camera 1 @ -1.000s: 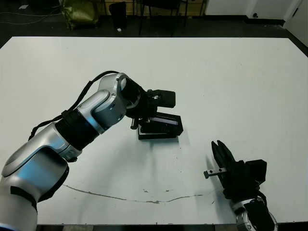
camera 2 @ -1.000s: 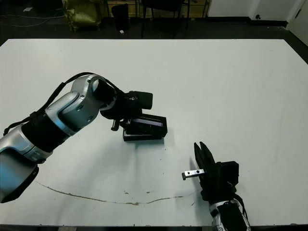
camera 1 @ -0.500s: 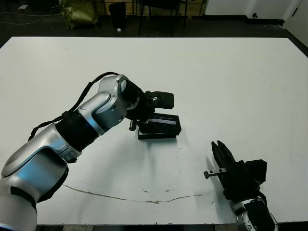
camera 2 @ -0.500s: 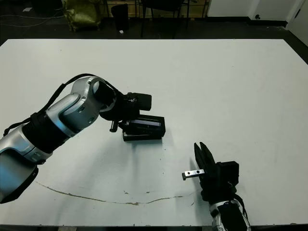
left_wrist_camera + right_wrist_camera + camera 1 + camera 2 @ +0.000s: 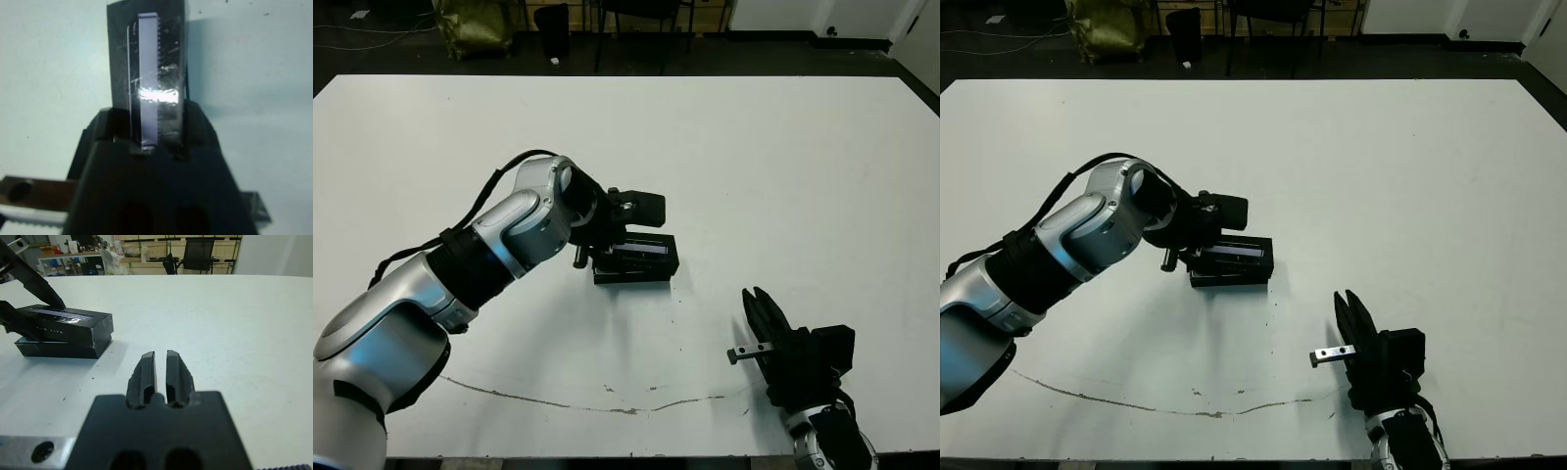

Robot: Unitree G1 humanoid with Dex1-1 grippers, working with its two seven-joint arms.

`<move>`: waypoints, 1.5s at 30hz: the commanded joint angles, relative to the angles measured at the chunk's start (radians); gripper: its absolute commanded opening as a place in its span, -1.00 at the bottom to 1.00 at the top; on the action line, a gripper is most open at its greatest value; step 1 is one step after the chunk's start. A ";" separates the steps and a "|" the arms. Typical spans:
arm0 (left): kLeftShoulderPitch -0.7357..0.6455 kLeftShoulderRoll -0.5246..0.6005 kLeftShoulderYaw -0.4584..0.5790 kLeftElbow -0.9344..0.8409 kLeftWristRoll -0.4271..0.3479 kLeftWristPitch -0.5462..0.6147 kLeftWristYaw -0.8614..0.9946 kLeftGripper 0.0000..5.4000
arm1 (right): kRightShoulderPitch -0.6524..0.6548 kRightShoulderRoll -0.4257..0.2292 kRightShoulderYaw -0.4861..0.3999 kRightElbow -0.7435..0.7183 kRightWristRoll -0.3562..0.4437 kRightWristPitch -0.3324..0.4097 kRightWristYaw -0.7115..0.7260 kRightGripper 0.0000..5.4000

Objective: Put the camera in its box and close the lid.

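the left gripper (image 5: 157, 142) clamps the lid (image 5: 63, 325) by one end and holds it over the box (image 5: 56, 348), not quite seated; the camera is out of sight (probably already inside), so pressing shut remains; the right gripper (image 5: 160, 374) sits pinched together, empty, well apart

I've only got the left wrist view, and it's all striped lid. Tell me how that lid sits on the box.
Observer: In the right wrist view the lid rests on top of the box, and the box's side wall shows below it.
Operator: Report the right arm.
Observer: The right end effector is shut and empty. It sits apart from the box, nearer the robot.
Operator: Check for a loose camera.
Observer: The head views show none lying on the table. The lid covers the box's inside, so I can't confirm the camera is in there.
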State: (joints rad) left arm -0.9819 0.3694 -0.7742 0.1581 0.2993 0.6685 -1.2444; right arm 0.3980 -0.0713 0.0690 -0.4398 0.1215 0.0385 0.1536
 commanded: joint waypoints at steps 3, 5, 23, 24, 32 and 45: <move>0.049 0.009 -0.039 -0.015 0.010 0.013 -0.025 -0.36 | 0.020 0.000 0.001 -0.013 -0.003 0.036 -0.014 -1.00; 0.053 0.012 -0.041 -0.023 0.013 0.000 -0.027 -0.36 | 0.024 -0.003 0.004 -0.023 -0.016 0.053 -0.025 -1.00; 0.080 0.035 -0.082 -0.082 0.036 0.012 -0.046 -0.36 | 0.028 0.000 0.010 -0.028 -0.009 0.057 -0.026 -1.00; 0.084 0.036 -0.084 -0.081 0.040 0.009 -0.043 -0.36 | 0.029 0.001 0.010 -0.032 -0.008 0.064 -0.027 -1.00; 0.095 0.032 -0.095 -0.040 0.058 0.018 -0.038 -0.36 | 0.031 0.002 0.009 -0.015 0.003 0.036 -0.016 -1.00; 0.101 0.029 -0.106 0.021 0.071 -0.024 -0.066 -0.36 | 0.033 0.000 0.008 -0.009 0.010 0.035 -0.013 -1.00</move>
State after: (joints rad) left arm -0.9573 0.3836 -0.8149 0.1207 0.3768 0.6333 -1.2456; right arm 0.4167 -0.0689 0.0820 -0.4643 0.1260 0.0714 0.1375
